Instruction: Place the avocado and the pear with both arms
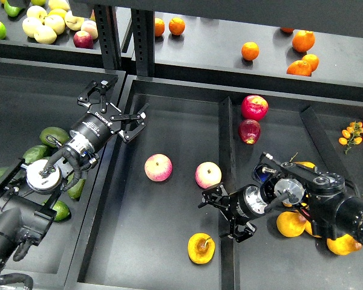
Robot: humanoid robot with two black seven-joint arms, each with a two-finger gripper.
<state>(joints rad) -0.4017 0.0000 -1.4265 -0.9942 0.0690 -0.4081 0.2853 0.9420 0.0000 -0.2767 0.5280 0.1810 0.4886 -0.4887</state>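
Both open jaws hang above bin (169, 266) edges.

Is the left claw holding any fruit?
No, the left claw is open and empty, hovering above the bin's rim.

Left arm (24, 199): black housings throughout, cylindrical segments. A silver-white round joint cap sits on the forearm section, with black cables looping around it toward the wrist. The wrist barrel carries small white lettering, illegible at this size. Left gripper (117, 110): black, two fingers built of angular linkage bars.

Right arm (333, 208): black, bulkier rounded casings, a silver disc cap at the wrist joint, a short black cable beside it. Right gripper (225, 212): black, matching linkage-bar fingers
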